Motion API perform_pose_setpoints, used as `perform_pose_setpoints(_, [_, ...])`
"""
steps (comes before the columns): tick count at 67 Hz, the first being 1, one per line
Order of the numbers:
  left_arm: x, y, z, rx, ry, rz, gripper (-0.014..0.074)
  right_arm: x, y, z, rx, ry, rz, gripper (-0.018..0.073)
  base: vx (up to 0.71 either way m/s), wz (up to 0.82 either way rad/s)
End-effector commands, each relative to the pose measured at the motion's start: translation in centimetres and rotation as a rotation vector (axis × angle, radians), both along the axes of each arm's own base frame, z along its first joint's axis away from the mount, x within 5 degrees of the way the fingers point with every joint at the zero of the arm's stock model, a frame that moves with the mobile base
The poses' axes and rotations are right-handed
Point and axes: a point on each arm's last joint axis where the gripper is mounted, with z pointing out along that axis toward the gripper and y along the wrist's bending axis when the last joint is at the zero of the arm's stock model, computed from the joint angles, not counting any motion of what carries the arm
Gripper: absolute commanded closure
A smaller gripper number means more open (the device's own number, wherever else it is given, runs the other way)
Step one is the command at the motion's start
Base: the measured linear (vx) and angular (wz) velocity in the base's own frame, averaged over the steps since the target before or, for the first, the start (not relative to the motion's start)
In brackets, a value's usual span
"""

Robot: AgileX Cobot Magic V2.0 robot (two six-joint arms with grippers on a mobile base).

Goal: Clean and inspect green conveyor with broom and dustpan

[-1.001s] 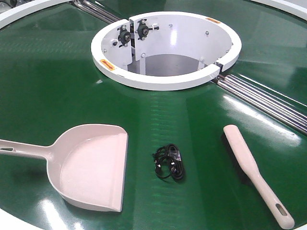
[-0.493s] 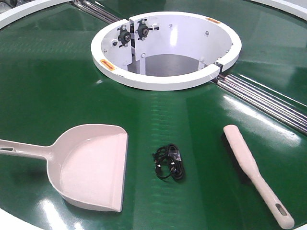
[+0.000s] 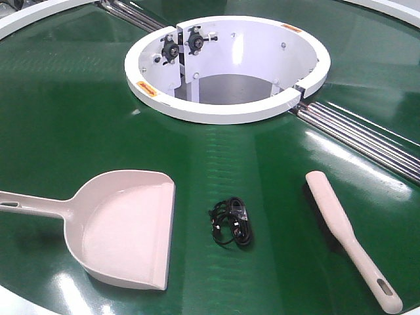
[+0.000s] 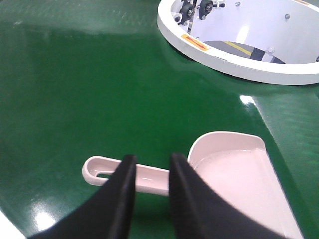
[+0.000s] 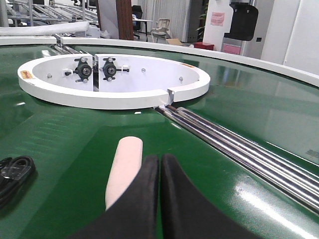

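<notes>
**Dustpan and broom lie flat on the belt, both grippers held back from them**

The green conveyor (image 3: pixel 65 118) fills the front view, glossy and dark. Its white central ring (image 3: pixel 223 113) stands at the far side, and steel rollers (image 3: pixel 367 141) run out from it to the right.

The dustpan (image 3: pixel 125 230) lies flat on the near left of the belt. Its wide mouth faces right and its long handle runs off the left edge. The broom (image 3: pixel 335 223) lies on the near right, dark bristles along its left side and the slotted handle end pointing to the near corner. Between the two, touching neither, sits a small coiled black cable (image 3: pixel 231 223).

From the left wrist camera, the left gripper (image 4: pixel 152 164) is held back from the dustpan's handle (image 4: pixel 144 177), its two black fingers a narrow gap apart and holding nothing. From the right wrist camera, the right gripper (image 5: pixel 160 162) has its fingers pressed together, gripping nothing. The broom's rounded head shows just to the left of them.
</notes>
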Motion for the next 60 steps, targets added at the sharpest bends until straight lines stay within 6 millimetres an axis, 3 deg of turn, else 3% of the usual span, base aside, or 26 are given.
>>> perform_pose_setpoints(1, [0.5,-0.1,1.9,-0.018,-0.119,-0.004,0.0280,0.0,0.0,0.1,0.000,-0.074,0.000,0.0568,0.00,0.00])
perform_pose_setpoints(12, [0.6,-0.1,2.4,-0.026,-0.174,-0.006,0.0113,0.0,0.0,0.1,0.000,-0.074,0.000,0.0568,0.00,0.00])
perform_pose_setpoints(24, [0.7,-0.3,3.1,-0.133,-0.218,0.011,0.0108,0.0,0.0,0.1,0.000,-0.074,0.000,0.0568,0.00,0.00])
perform_pose_setpoints(33, [1.3,-0.3,5.2,0.003,-0.094,-0.030,0.0111,0.0,0.0,0.1,0.000,-0.074,0.000,0.0568,0.00,0.00])
perform_pose_setpoints(46, [4.2,-0.8,8.9,0.359,0.140,-0.248,0.0111,0.0,0.0,0.1,0.000,-0.074,0.000,0.0568,0.00,0.00])
perform_pose_setpoints(60, [8.8,-1.7,8.9,0.588,0.289,-0.529,0.0111,0.0,0.0,0.1,0.000,-0.074,0.000,0.0568,0.00,0.00])
